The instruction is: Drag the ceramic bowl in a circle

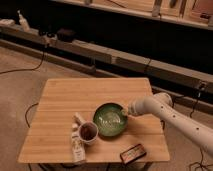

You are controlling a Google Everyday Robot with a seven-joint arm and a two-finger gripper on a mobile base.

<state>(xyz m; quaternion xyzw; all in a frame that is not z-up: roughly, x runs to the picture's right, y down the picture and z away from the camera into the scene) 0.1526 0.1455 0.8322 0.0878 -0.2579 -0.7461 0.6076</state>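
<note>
Along the near edge of the light wooden desk (60, 102) lie a small dark rectangular packet (133, 153) and a pale bottle (76, 148) on its side. Just behind, a small white mug (88, 133) with dark contents sits almost touching the glossy green ceramic bowl (110, 119). The claw (126, 113) meets the bowl's right rim; its opening cannot be told. A further leftward sweep risks tipping the mug.

I see a white mug (88, 132) with dark contents on the wooden tabletop (75, 97), a small bottle (77, 148) lying beside it, and a dark packet (133, 153) near the front edge.
</note>
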